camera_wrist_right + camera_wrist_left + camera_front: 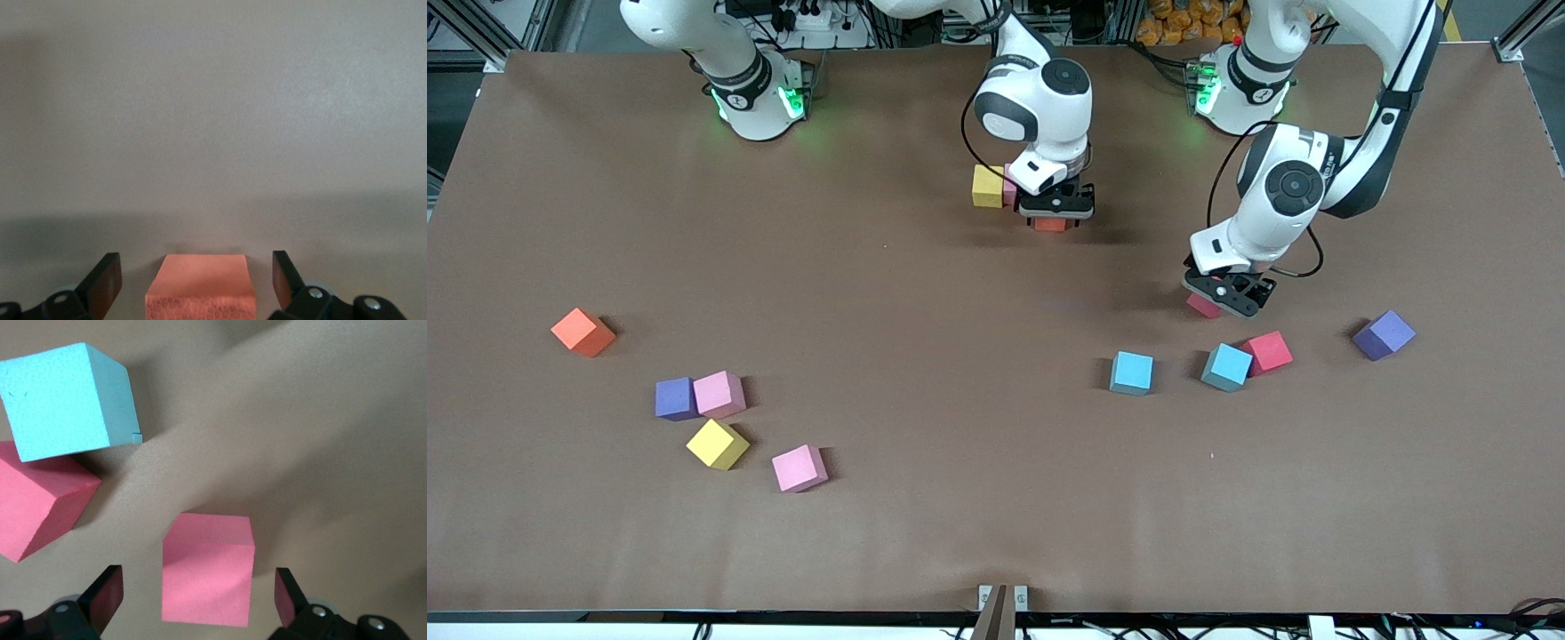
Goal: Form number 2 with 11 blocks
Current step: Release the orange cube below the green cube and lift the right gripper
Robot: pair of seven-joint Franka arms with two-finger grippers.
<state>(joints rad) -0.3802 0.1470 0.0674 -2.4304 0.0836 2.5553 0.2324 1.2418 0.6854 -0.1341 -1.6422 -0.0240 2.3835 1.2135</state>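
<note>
My right gripper stands open astride an orange block on the table, its fingers clear of the block's sides. Beside it, a yellow block and a light pink block touch each other, farther from the front camera. My left gripper is open around a red-pink block, with gaps on both sides. Close by lie a light blue block touching a crimson block, and another light blue block.
Toward the right arm's end lie an orange block, a purple cube touching a light pink block, a yellow block and another light pink block. A second purple cube sits toward the left arm's end.
</note>
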